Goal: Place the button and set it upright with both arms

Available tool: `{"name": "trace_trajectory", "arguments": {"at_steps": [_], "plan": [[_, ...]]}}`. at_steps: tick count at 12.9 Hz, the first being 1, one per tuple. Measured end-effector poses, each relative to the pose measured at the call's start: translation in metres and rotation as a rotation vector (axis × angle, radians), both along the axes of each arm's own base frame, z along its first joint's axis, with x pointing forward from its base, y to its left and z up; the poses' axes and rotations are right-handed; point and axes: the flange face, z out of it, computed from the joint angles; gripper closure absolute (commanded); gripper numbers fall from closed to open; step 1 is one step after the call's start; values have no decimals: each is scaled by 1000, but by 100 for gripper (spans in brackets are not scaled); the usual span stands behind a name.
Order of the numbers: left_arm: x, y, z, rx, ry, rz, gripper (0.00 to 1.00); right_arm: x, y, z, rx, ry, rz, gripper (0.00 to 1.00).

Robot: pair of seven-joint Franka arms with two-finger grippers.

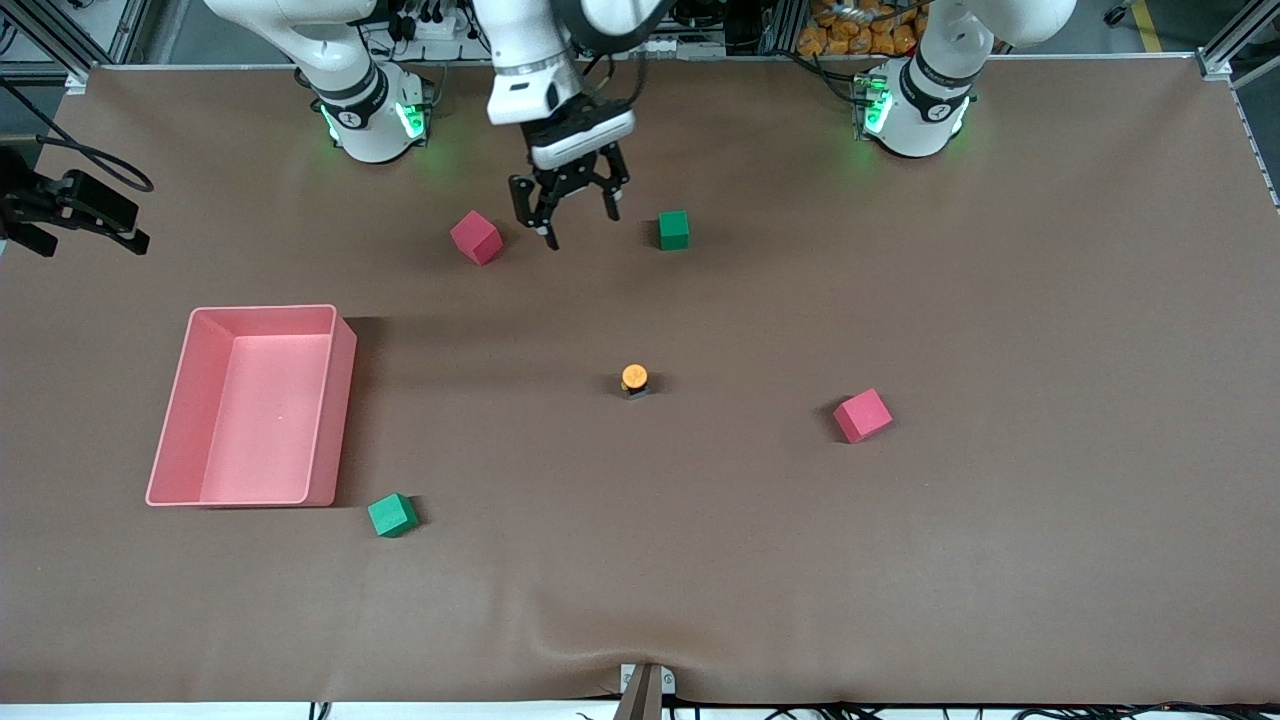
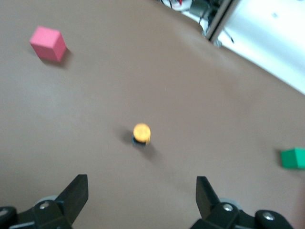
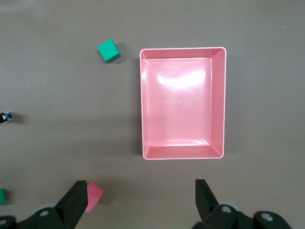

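Brown cloth cover (image 1: 1000,560) over the whole bench, slightly rippled at the edge nearest the front camera, with a small metal bracket (image 1: 645,690) fixed there.

Green cube by the tray (image 1: 392,515) lying nearest the camera, just off the corner of the pink tray (image 1: 340,400), which sits toward the right arm's end.

Pink cube at mid-bench (image 1: 862,415) toward the left arm's end.

Button (image 1: 634,378) on bare cloth about mid-bench, orange cap uppermost on its black body, well apart from every cube and from the tray.

Farther off, pink cube by the bases (image 1: 475,237) and green cube by the bases (image 1: 673,229).

Left gripper (image 1: 580,225) in the air over the cloth between those two, fingers (image 2: 78,191) spread wide, holding nothing.

Right gripper (image 3: 140,182) high above the tray's end of the bench, looking straight down, fingers (image 3: 78,193) wide apart, holding nothing.

Both green-lit bases (image 1: 905,110) at the bench's farthest edge.

Past the cloth: aluminium framing (image 1: 1225,45), cable bundles, and a heap of orange items (image 1: 860,30).
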Motion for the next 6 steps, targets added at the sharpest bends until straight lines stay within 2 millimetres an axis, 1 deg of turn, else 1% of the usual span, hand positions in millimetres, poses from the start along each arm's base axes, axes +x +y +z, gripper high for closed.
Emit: {"name": "trace_trajectory", "arguments": {"at_steps": [2, 3, 4, 6], "plan": [[38, 34, 31, -21, 66, -5, 0, 0, 0, 0, 0, 0, 0, 0], [59, 55, 49, -44, 98, 1, 0, 0, 0, 0, 0, 1, -1, 0], [79, 79, 69, -77, 130, 8, 0, 0, 0, 0, 0, 1, -1, 0], [115, 134, 113, -138, 189, -9, 0, 0, 0, 0, 0, 1, -1, 0]]}}
